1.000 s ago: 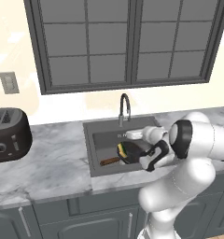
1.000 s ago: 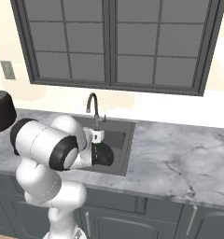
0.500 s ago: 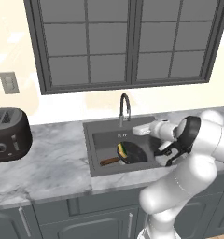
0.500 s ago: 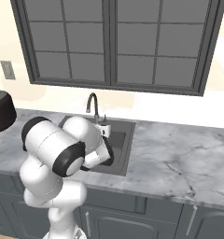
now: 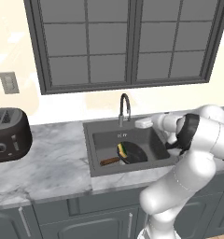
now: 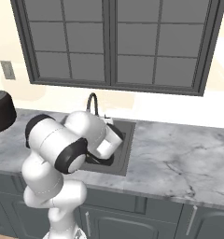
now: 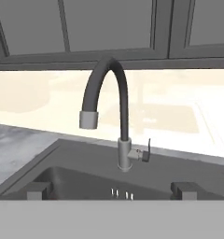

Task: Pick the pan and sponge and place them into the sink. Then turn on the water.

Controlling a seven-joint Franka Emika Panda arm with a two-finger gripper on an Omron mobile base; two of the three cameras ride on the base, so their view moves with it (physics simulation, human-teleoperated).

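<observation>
The black pan [image 5: 134,154] lies in the dark sink [image 5: 96,140], its wooden handle [image 5: 109,162] pointing left. The yellow and green sponge [image 5: 122,150] rests on the pan's left rim. My gripper [image 5: 141,123] hovers over the sink's rear edge, just right of the gooseneck faucet [image 5: 125,108], and is open with nothing in it. In the hand view the faucet [image 7: 111,79] stands straight ahead with its small lever [image 7: 146,151] at the base. The fingertips [image 7: 37,190] sit wide apart around my gripper [image 7: 111,191]. Water is out of view. From the right, my gripper [image 6: 108,120] is beside the faucet [image 6: 92,101].
A black toaster [image 5: 9,135] stands on the marble counter at the far left, below a wall outlet [image 5: 10,82]. A large dark-framed window [image 5: 128,42] runs behind the sink. Bare marble counter [image 6: 179,158] stretches to the sink's right.
The hand has risen out of the basin and swung back towards the faucet. Pan and sponge stay where they lay in the sink. The jaws stay open.
</observation>
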